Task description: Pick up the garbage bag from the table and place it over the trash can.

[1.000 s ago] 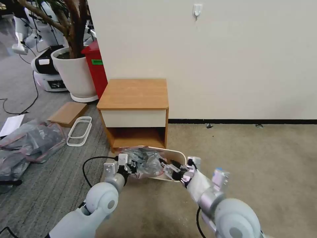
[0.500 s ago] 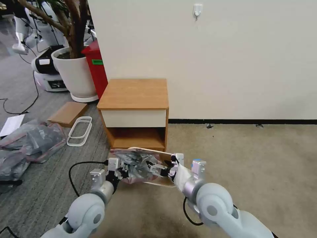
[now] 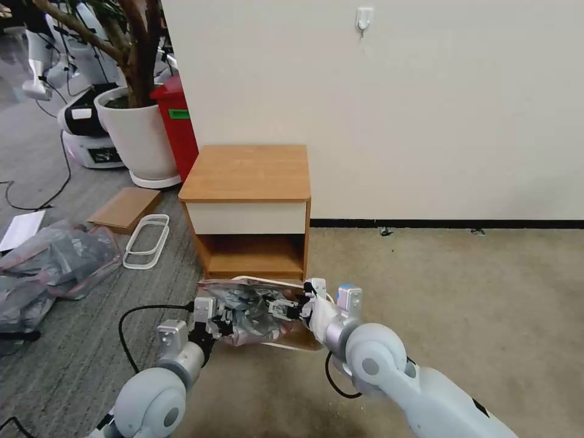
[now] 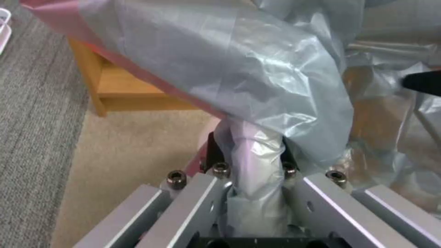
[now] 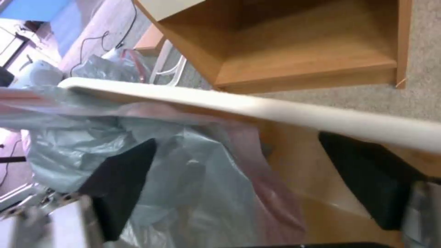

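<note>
Down on the carpet before the nightstand, the garbage bag is draped over the cream trash can. Left gripper has its jaws pinched on the bag's edge; right gripper stands wide apart astride the bag's loose edge.

The right gripper is showing two dark fingers spread wide apart. Between them the grey garbage bag with its pinkish edge is bunching up. The cream rim of the trash can is crossing the view just beyond the fingers. Behind it, the table is showing its open lower shelf, standing on the carpet.
</note>
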`<state>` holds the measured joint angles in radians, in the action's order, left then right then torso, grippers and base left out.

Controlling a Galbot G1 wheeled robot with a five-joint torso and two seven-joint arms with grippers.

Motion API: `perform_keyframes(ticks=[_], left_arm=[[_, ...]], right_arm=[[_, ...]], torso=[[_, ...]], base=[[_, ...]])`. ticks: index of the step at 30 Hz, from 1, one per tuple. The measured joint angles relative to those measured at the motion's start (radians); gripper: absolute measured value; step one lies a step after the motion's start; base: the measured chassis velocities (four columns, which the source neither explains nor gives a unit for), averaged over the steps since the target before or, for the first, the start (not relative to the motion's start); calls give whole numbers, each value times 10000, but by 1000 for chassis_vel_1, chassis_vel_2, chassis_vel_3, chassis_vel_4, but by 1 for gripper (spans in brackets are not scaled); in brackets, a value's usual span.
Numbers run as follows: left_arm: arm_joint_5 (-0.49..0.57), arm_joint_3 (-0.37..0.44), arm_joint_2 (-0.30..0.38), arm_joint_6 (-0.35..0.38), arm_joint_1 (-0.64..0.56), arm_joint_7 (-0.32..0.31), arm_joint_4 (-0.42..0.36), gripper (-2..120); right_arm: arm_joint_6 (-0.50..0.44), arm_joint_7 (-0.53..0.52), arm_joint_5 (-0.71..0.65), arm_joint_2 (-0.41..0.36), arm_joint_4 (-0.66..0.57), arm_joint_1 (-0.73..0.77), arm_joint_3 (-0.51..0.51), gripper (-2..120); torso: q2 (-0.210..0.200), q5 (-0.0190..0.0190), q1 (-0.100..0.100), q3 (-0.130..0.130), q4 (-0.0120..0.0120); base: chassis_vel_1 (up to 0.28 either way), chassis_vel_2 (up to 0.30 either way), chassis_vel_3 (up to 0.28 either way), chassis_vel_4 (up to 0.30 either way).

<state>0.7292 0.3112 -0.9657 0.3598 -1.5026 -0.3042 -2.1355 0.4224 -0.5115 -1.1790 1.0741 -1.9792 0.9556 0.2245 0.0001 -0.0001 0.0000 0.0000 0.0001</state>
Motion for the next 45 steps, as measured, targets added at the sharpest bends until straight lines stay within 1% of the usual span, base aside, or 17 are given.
perform_keyframes(ticks=[3, 4, 6, 7, 8, 12, 13, 14, 16, 17, 21, 22, 23, 24, 31, 39, 45], left_arm=[[-1, 20, 19, -6, -13, 0, -16, 3], [-1, 20, 19, -6, -13, 0, -16, 3], [-1, 20, 44, -7, -16, 0, -26, 3], [-1, 19, 59, -7, -18, 0, -29, 3], [-1, 19, 59, -7, -18, 0, -29, 3], [2, 10, 115, -7, -19, 0, -37, 3], [2, 10, 115, -7, -19, 0, -37, 3], [2, 11, 124, -7, -21, 0, -37, 3], [3, 9, 125, -7, -33, 0, -37, 3], [3, 9, 125, -7, -33, 0, -37, 3], [-6, -21, 92, -7, -35, -4, 17, 3], [-6, -21, 92, -7, -35, -4, 17, 3], [-11, -30, 83, -8, -29, -6, 49, 3], [-15, -34, 76, -7, -25, -7, 72, 3], [-45, -61, 25, -11, 11, -17, 249, 3], [-171, -192, -61, -19, 80, -30, 604, 3], [-294, -281, -109, -20, -2, -22, 631, 3]], right_arm=[[-31, 22, -136, 0, 18, -91, 40, 78], [-31, 22, -136, 0, 18, -91, 40, 78], [-40, 43, -235, 14, 24, -155, 101, 65], [-41, 47, -273, 13, 42, -184, 134, 62], [-41, 47, -273, 13, 42, -184, 134, 62], [-90, 71, -334, 2, 118, -260, 228, 43], [-90, 71, -334, 2, 118, -260, 228, 43], [-126, 107, -335, -2, 114, -260, 232, 37], [-185, 152, -324, -8, 74, -241, 233, 28], [-185, 152, -324, -8, 74, -241, 233, 28], [-280, 186, -259, 1, -20, -119, 235, 11], [-280, 186, -259, 1, -20, -119, 235, 11], [-305, 188, -244, 10, -67, -55, 210, 4], [-342, 189, -230, 13, -111, -11, 197, 1], [-709, 276, 115, -18, -409, 225, 186, 0], [-906, 452, 202, -189, -1463, 203, 148, 0], [-875, 344, -4, -93, -1124, -401, 25, 0]], torso=[[0, 0, 0, 0, -1], [0, 0, 0, 0, -1], [0, 0, 0, 0, -1], [0, 1, 0, 0, -1], [0, 1, 0, 0, -1], [0, 1, 0, 0, -1], [0, 1, 0, 0, -1], [0, 1, 0, 0, -1], [0, 0, 0, 0, -1], [0, 0, 0, 0, -1], [0, 1, 0, 0, -1], [0, 1, 0, 0, -1], [0, 1, 0, 0, -1], [0, 0, 0, 0, -1], [0, 1, 0, 0, -1], [0, 0, 0, -1, -1], [0, 0, 0, 0, -1]], base=[[0, 0, 0, 0], [0, 0, 0, 0], [0, 0, 0, 0], [0, 0, 0, 0], [0, 0, 0, 0], [0, 0, 0, 0], [0, 0, 0, 0], [0, 0, 0, 0], [0, 0, 0, 0], [0, 0, 0, 0], [0, 0, 0, 0], [0, 0, 0, 0], [0, 0, 0, 0], [0, 0, 0, 0], [0, 0, 0, 0], [0, 0, 0, 0], [0, 0, 0, 0]])
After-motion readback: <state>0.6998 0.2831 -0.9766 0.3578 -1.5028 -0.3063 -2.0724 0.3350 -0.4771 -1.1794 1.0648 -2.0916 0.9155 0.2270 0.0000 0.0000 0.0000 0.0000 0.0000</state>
